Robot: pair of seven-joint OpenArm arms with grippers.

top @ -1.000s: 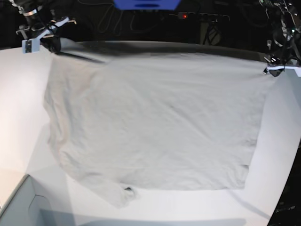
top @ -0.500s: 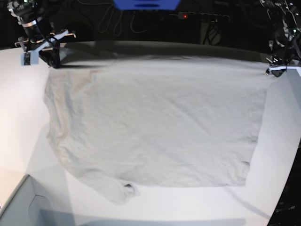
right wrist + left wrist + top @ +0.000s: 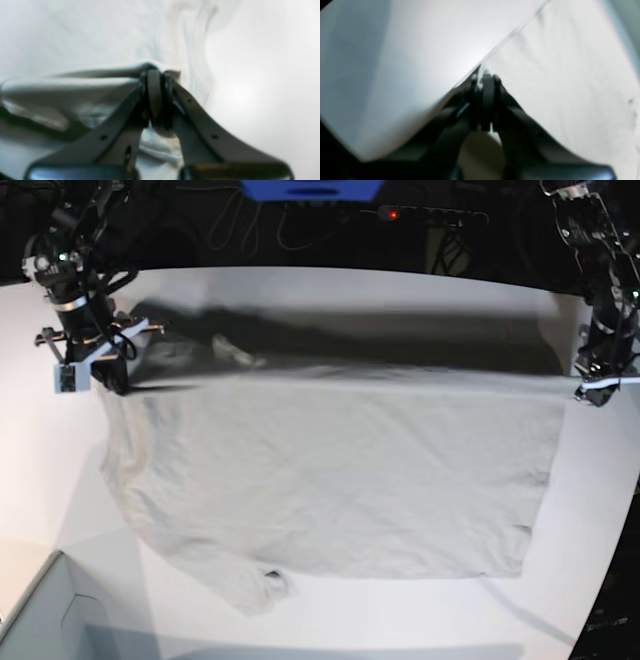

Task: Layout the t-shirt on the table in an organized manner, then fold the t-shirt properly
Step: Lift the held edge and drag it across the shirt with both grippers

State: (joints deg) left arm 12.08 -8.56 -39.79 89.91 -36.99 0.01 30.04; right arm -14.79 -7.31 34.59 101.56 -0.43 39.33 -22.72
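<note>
the light grey-beige soft cotton t-shirt [image 3: 330,470] lies spread mid-worktop [image 3: 40,450]. our left gripper [image 3: 588,392] at 3 o'clock and right gripper [image 3: 108,376] at 10 o'clock each pinch a far corner. we judge it light, limp, crease-prone; hems give the surest hold.

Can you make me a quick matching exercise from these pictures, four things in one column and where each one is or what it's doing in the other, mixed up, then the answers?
Column one:
1. t-shirt
2. left gripper
3. right gripper
4. grey box

Column two:
A. sits at the bottom left corner of the base view
B. shut on the shirt's corner at the right of the base view
C. spread over the white table, far edge lifted
D. shut on the shirt's corner at the left of the base view

Pairs: 1-C, 2-B, 3-D, 4-A
</note>
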